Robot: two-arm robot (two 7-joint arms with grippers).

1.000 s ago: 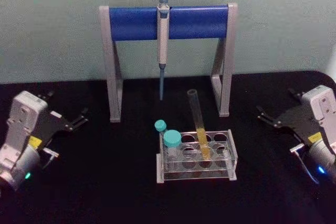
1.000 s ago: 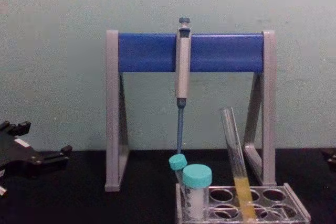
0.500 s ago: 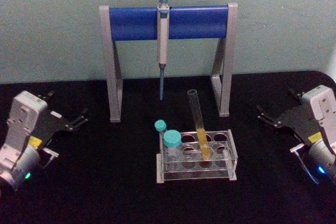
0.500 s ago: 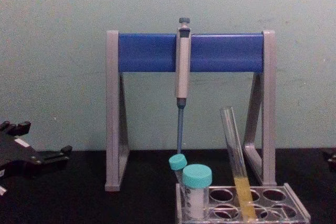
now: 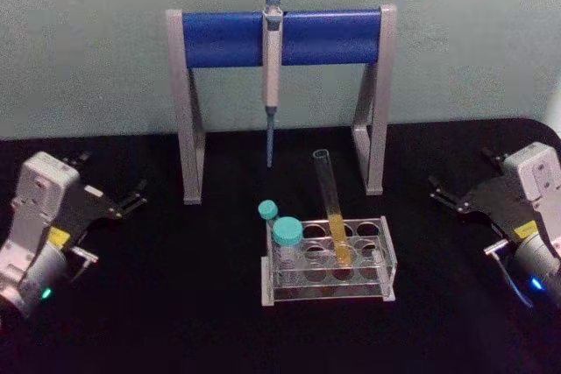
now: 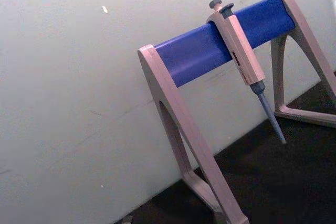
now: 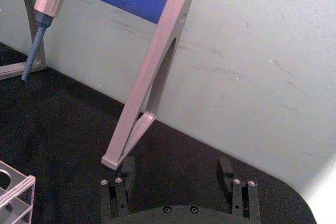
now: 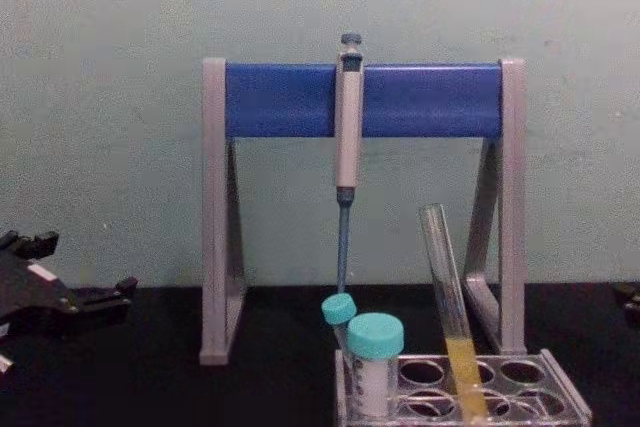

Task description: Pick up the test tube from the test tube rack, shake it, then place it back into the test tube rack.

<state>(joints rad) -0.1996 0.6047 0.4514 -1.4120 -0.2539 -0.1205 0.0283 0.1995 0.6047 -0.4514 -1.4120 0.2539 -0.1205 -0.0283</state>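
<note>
The test tube [image 5: 331, 203] is a long clear glass tube with yellow-orange liquid in its lower part. It leans in the back row of the clear test tube rack [image 5: 387, 257] at the table's middle, and the chest view shows the same tube [image 8: 450, 307] tilted in the rack [image 8: 563, 399]. My left gripper [image 5: 110, 174] rests open at the far left of the table, well away from the rack; it is at the left edge [image 8: 85, 265] in the chest view. My right gripper [image 5: 460, 171] rests open at the far right, its two fingers spread wide [image 7: 176, 174].
Two teal-capped white tubes [image 5: 287, 232] stand in the rack's left end. Behind the rack stands a grey-and-blue pipette stand [image 5: 219, 38] with a pipette [image 5: 272, 76] hanging from its bar. The table has a black cloth [image 5: 175, 304]; a pale wall lies behind.
</note>
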